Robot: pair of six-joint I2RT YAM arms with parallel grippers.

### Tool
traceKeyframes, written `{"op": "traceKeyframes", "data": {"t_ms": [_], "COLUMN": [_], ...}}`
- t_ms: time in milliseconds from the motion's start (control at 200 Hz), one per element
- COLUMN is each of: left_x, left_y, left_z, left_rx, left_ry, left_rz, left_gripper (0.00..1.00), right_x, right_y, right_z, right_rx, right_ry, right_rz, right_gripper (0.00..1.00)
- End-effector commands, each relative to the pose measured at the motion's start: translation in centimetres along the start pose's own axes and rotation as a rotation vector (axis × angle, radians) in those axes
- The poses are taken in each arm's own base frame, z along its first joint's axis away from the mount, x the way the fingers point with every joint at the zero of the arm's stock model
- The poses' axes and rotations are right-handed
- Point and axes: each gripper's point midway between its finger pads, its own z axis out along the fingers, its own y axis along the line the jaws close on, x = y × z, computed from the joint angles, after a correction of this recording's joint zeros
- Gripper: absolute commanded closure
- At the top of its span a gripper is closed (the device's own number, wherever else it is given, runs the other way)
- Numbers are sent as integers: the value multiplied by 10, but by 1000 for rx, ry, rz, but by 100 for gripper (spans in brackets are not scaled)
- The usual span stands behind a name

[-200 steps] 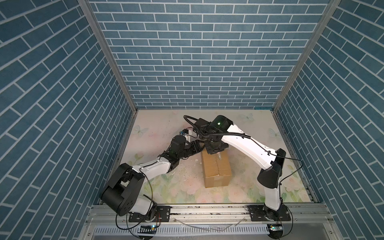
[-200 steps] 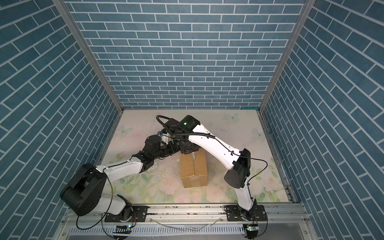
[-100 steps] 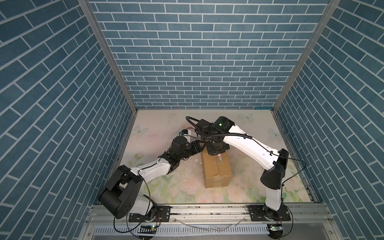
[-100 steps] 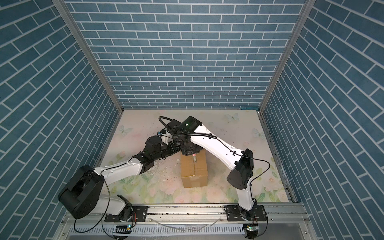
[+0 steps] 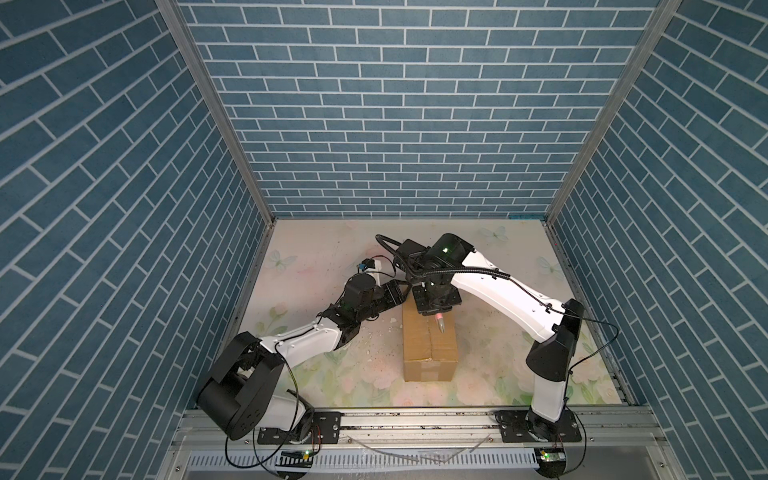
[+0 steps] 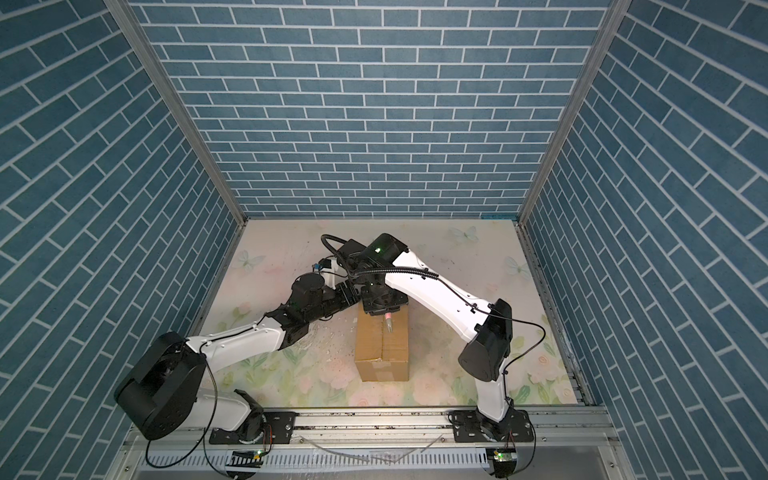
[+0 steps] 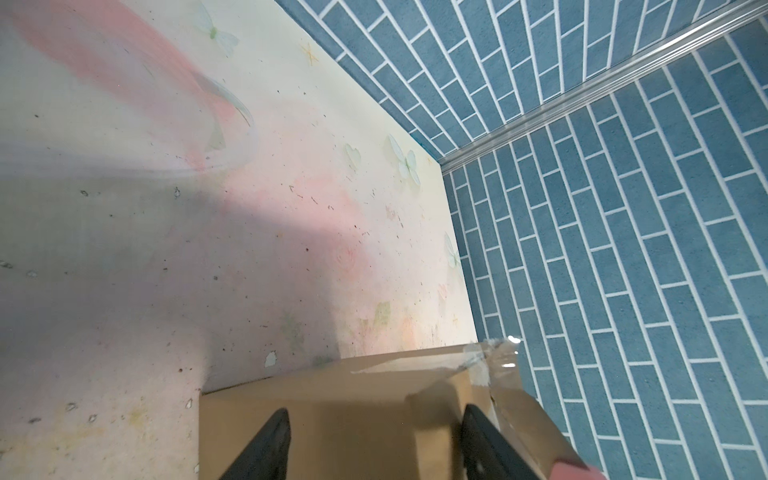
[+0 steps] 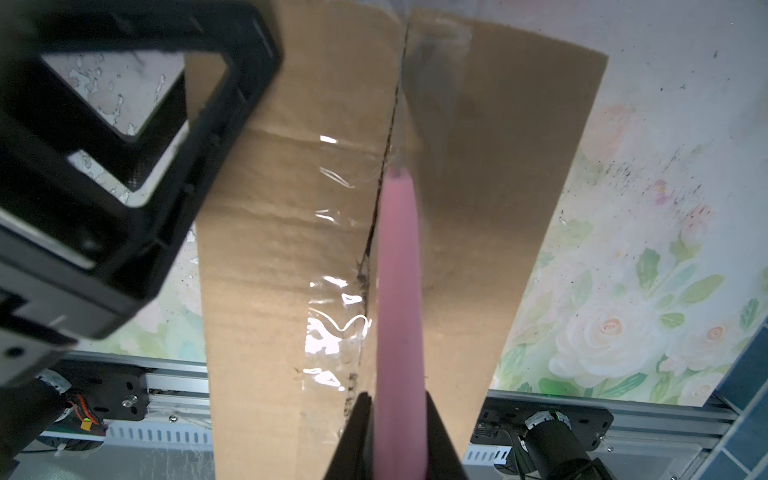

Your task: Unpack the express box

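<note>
Right wrist view | right claw (image 8: 395, 401) pinched narrow on the pink knife (image 8: 398, 291), tip at the taped seam of the express box (image 8: 270, 249) | box lies mid-surface (image 5: 332, 257) between both arms | advice: keep blade shallow, follow seam | left claw (image 7: 374, 419) spread, against box's far end | right arm arched over, wrist down

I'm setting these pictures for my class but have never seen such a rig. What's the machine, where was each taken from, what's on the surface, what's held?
Two robot arms work on a floral table. Two pictures look down from overhead; the other two come from cameras on each arm's wrist. One brown express box lies there, its seam taped. The right end effector grips a pink knife over that seam. The left end effector stands open at the box's far end.
</note>
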Motion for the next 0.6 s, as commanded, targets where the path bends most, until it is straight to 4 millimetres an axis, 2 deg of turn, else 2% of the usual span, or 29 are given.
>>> {"op": "traceKeyframes", "data": {"t_ms": [0,160,345,440,460,495,595], "left_x": [11,12,21,36,35,42,62], "left_y": [22,8,-9,-15,-24,-29,-33], "left_z": [-3,-17,-61,-85,-90,-98,-120], "left_rx": [-80,-61,-69,-73,-54,-40,-21], "left_ry": [22,58,135,231,245,286,393], "left_rz": [-3,7,75,120,130,135,132], "left_gripper": [34,29,21,18,18,17,17], "right_x": [55,56,56,56,56,55,54], "right_y": [-29,-32,-36,-39,-39,-39,-39], "right_z": [-7,-3,-3,-2,-2,-2,-1], "right_rx": [97,113,121,124,124,124,119], "right_ry": [226,236,231,233,234,234,240], "right_rz": [2,-1,1,5,3,4,0], "right_gripper": [100,100,100,100,100,100,100]}}
